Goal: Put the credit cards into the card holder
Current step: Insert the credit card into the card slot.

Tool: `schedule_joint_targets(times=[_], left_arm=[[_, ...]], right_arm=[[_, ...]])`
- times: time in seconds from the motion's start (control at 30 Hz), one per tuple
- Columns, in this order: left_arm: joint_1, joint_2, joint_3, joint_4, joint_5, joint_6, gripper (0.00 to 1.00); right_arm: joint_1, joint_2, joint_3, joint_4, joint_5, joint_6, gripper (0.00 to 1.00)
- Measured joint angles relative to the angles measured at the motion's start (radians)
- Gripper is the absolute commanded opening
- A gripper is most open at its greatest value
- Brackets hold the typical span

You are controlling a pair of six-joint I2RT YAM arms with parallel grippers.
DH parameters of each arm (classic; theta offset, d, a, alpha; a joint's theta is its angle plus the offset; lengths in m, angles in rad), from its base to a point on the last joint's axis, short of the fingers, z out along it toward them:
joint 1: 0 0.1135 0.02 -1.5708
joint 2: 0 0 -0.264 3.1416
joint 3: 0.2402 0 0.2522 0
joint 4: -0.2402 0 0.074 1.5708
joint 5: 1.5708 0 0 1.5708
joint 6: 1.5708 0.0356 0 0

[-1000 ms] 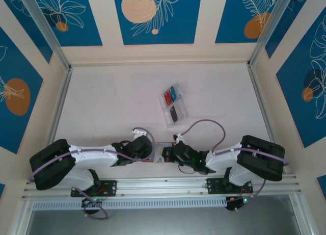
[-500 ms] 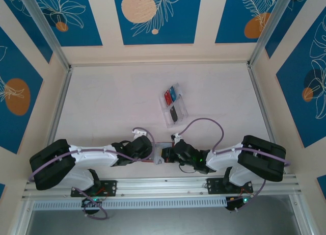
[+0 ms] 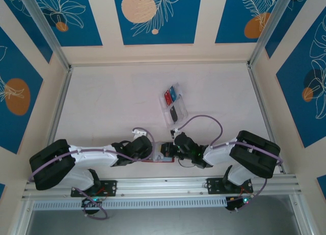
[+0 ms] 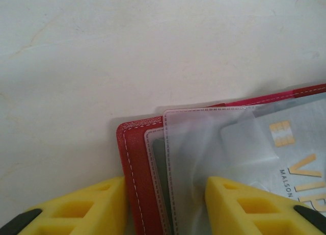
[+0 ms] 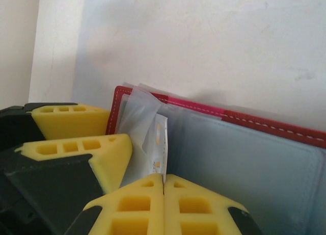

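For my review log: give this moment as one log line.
left gripper: jaws apart, straddling card holder corner | right gripper: jaws shut on card at sleeve | step: card insertion

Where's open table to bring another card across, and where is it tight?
Open: the wide stretch between the left rail and the tray, the strip from tray to back wall, and the patch between tray and right rail. Tight: the near edge, where left pincer and right pincer, the latter shut on a card, meet at the wallet.
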Motion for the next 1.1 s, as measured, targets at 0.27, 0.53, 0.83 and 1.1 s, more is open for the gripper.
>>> schedule_joint_targets(times=[0.27,0.53,0.83,1.1], left_arm=[[-0.003,-0.056,-0.019,-0.043,0.027,0.000,0.47],[-0.006,-0.114,-0.022,-0.127,0.037,0.000,0.45],[-0.006,-0.161,-0.023,-0.189,0.036,0.003,0.29],[-0.006,-0.131,-0.023,-0.187,0.037,0.011,0.20]], right_arm=[[-0.001,0.031,0.016,-0.005,0.017,0.012,0.00],[0.016,0.108,0.053,0.041,0.033,0.034,0.00],[0.042,0.111,0.070,0.020,0.072,0.042,0.00],[0.056,0.108,0.082,-0.008,0.095,0.043,0.00]])
